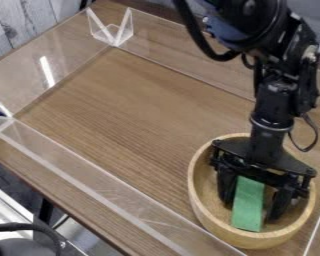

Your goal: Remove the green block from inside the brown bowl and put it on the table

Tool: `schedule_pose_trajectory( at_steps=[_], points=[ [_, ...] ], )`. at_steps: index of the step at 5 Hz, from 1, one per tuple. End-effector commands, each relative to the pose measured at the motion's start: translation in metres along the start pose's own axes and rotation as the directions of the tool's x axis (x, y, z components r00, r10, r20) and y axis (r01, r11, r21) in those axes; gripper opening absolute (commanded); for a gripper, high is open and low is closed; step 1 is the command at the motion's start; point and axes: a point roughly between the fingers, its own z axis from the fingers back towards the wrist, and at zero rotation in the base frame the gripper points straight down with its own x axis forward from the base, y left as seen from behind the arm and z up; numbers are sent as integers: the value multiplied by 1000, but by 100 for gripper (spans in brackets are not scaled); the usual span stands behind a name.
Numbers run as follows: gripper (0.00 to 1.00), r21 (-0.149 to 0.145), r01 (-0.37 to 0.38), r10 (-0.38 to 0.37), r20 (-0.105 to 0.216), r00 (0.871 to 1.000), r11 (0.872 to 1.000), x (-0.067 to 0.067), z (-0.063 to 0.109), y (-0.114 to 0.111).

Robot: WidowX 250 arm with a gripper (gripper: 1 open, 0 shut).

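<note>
In the single camera view, the gripper [260, 192] points almost straight down into the brown bowl [203, 198], which sits at the near right corner of the table [123, 110]. Its jaws are spread wide, one finger on each side of the green block [250, 207], and nothing is grasped yet. The block lies inside the bowl, its near end resting against the bowl's inner wall, so it looks slightly tilted instead of flat.

Several things could go wrong from here. The block is flat and thin, so if the fingers close too high they may pinch only its top edges and it could slip out during the lift. Because the block seems to lean on the curved wall, closing may push it sideways or rotate it, giving a skewed hold. The fingertips sit close to the thick rim and the floor of the bowl; pressing lower could jam them against the wood or shove the bowl toward the near acrylic wall [83, 185]. A loose grip could also drag the bowl upward.
</note>
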Motion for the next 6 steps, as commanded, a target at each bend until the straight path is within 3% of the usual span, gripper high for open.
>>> schedule_pose_trajectory(
  at_steps=[1, 3, 4, 6],
  points=[
    [100, -18, 16, -16, 28, 999, 1000, 6, 4, -7],
    [100, -16, 15, -15, 21, 1000, 1000, 7, -1, -9],
    [0, -15, 15, -15, 18, 1000, 1000, 8, -4, -9],
    [0, -14, 20, -20, 8, 1000, 1000, 7, -6, -9]
  ],
)
